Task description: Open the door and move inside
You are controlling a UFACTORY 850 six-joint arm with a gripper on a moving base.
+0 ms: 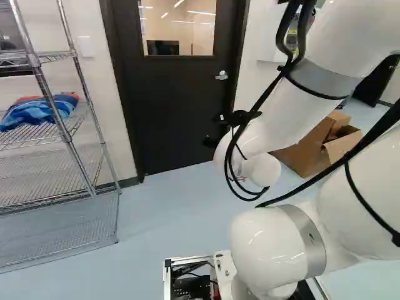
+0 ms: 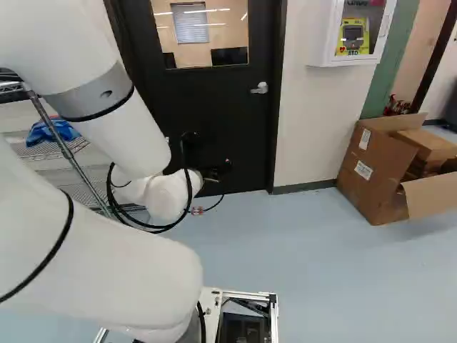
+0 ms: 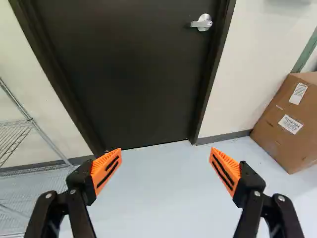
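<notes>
My jaws stand wide apart, gripping nothing; I see the closed door (image 1: pixel 172 112), upper middle of the left base view, handle (image 1: pixel 222 75) at its right.

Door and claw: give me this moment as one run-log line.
door: closed | lever handle: untouched | claw: open, empty, facing door | wire shelving and cardboard box: on opposite sides of door | entry: not begun
</notes>
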